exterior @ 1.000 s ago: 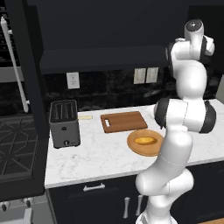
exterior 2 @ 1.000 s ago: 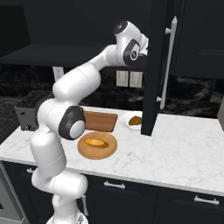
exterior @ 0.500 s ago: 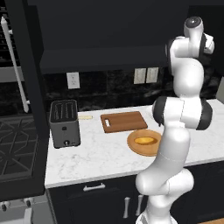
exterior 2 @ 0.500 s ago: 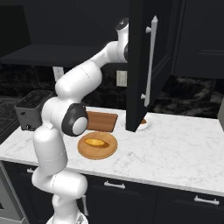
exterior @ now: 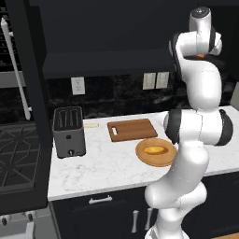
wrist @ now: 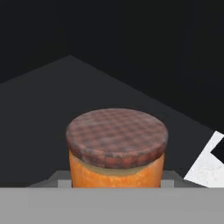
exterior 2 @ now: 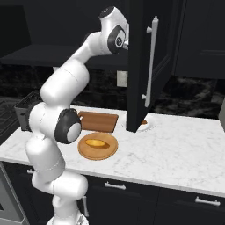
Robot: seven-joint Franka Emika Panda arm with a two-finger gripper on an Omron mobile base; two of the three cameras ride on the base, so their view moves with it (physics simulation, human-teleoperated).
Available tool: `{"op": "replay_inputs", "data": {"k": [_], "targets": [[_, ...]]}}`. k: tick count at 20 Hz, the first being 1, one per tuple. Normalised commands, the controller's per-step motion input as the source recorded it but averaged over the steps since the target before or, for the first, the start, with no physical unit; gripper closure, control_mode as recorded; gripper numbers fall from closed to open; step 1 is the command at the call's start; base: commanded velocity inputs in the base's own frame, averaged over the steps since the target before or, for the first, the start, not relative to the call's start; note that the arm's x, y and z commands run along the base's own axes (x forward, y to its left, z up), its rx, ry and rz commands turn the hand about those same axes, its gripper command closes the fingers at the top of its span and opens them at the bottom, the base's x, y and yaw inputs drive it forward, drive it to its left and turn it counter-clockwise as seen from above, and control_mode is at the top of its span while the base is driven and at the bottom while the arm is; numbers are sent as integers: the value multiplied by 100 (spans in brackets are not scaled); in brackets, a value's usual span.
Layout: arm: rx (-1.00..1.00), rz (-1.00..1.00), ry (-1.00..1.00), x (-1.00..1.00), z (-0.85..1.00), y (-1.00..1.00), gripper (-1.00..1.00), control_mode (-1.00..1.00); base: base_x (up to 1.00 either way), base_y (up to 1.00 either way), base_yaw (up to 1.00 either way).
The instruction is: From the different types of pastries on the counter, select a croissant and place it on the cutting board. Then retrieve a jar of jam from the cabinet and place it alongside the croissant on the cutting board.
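The jar of jam, orange with a brownish checked lid, is held upright between my gripper's fingers, lifted off the shelf of the black upper cabinet. My gripper is closed on the jar, and a grey fingertip shows low on each side of the jar. The jar shows as an orange spot by the raised wrist. The cutting board lies bare on the counter. The croissant sits on a small white plate, mostly hidden by the open cabinet door.
A round wooden plate holding a golden bun sits in front of the board. A toaster stands at the left, with a pale stick pastry behind it. A tall black panel with a silver handle rises at the far left.
The upper arm has begun to draw back from the cabinet, bringing the hand out. The cabinet door has swung partway toward closed and now hides most of the croissant in the right base view.
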Motion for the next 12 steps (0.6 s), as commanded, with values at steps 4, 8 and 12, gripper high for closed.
{"op": "replay_inputs", "data": {"k": [4, 8, 12], "targets": [[0, 0, -7, -83, 0, 58, 100, -100, 0, 0, 0], [0, 1, -12, -90, 2, 53, 100, -100, 0, 0, 0], [0, 2, -15, -100, 3, 45, 100, -100, 0, 0, 0]]}}
